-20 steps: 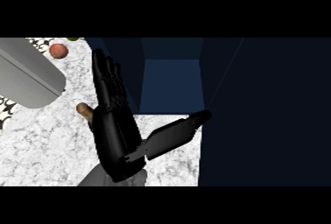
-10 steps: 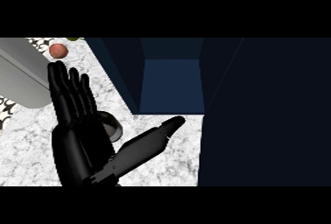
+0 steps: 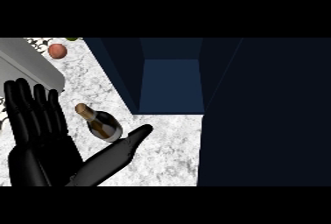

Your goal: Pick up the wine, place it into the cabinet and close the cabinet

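Note:
The wine bottle [image 3: 103, 124] stands upright on the marble counter [image 3: 168, 148], its foil-capped neck pointing to the upper left in my view from above. My left hand [image 3: 39, 162] comes in from the lower left, open, with straight fingers [image 3: 32, 109] left of the bottle and the thumb [image 3: 123, 148] stretched out just below its base. The bottle stands in the gap between thumb and fingers; no finger curls round it. The dark blue cabinet [image 3: 171, 83] stands open behind the bottle. My right hand does not show.
The cabinet's dark door [image 3: 265, 113] fills the right side of the view. A grey slab-like object [image 3: 26, 61] sits at the upper left, with a reddish round fruit [image 3: 58, 50] beyond it.
My left hand has swung left and turned flat, spreading fingers and thumb. The bottle, mostly hidden behind it before, now shows between them.

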{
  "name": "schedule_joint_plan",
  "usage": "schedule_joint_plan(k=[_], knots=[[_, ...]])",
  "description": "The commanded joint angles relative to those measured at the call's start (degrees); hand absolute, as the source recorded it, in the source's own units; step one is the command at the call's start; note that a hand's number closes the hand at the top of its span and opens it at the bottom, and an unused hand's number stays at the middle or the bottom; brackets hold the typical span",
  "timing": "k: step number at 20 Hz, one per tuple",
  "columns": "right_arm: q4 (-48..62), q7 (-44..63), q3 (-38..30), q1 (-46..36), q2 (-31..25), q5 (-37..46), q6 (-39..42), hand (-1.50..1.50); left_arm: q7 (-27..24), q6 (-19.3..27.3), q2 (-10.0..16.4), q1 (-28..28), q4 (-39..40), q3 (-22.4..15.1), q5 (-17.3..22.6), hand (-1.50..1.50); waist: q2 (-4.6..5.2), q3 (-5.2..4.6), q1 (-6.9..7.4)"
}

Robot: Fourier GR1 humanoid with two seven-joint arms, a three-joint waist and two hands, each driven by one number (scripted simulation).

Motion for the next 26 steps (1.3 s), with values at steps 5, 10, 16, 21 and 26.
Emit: schedule_joint_plan(k=[5, 10, 16, 21, 26], knots=[[-9.14, 5.51, -1.59, -0.36, -0.36, -4.94, -0.59, -1.50, -3.98, 1.72, 0.84, 3.31, 1.05, 2.77, 8.45, -1.50, 0.10, -0.02, -0.28], [-7.19, 4.63, 1.98, -1.87, 1.72, -0.07, -2.06, -1.50, -13.98, 5.04, 3.16, 9.36, 3.54, 0.70, 18.83, -1.50, 0.15, -0.08, -0.13], [-7.08, 5.63, -1.14, -2.54, 0.14, -4.38, -0.67, -1.50, -27.93, 4.49, 4.31, 11.33, 9.49, 4.82, 34.61, -1.50, 0.24, -0.16, -0.41], [-6.36, 6.79, -0.78, -4.31, 0.34, -2.65, -1.16, -1.50, -38.81, -1.03, 3.38, 16.22, 11.14, 8.12, 42.93, -1.50, 0.14, -0.10, 0.10], [-11.86, 7.20, -1.76, 1.70, 0.45, -5.39, 0.20, -1.50, -47.43, -3.91, 0.56, 15.25, 18.30, 13.28, 47.26, -1.50, 0.04, -0.06, -0.68]])
